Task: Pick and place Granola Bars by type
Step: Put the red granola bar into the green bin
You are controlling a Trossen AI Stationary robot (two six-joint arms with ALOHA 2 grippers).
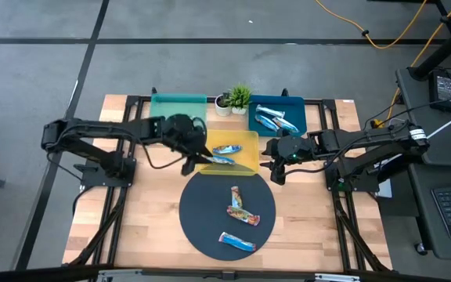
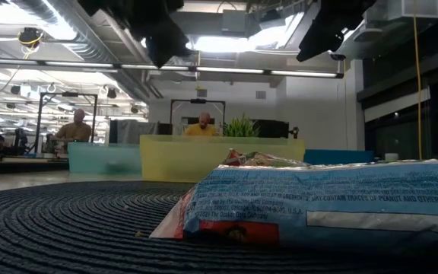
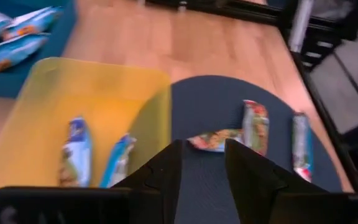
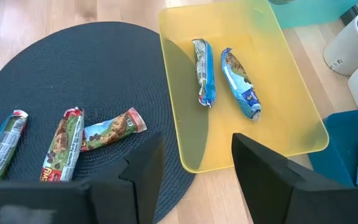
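Observation:
Three granola bars lie flat on the round dark mat [image 1: 210, 227]: two with red-green print near its middle [image 1: 235, 197] [image 1: 243, 216], one blue-wrapped toward the near edge [image 1: 236, 243]. Two blue-wrapped bars [image 4: 204, 71] [image 4: 241, 84] lie in the yellow tray [image 1: 245, 141]. More blue bars [image 1: 276, 119] lie in the blue tray [image 1: 296, 102]. My left gripper [image 1: 193, 161] hangs open over the yellow tray's left near corner, and its wrist view shows nothing between its fingers [image 3: 201, 165]. My right gripper [image 1: 276, 171] is open and hovers just right of the yellow tray.
A teal tray [image 1: 177, 106] sits at the far left of the trays, and a small potted plant [image 1: 239, 98] with a white pot stands between it and the blue tray. Bare wood lies left and right of the mat. People sit in the room beyond the table [image 2: 198, 125].

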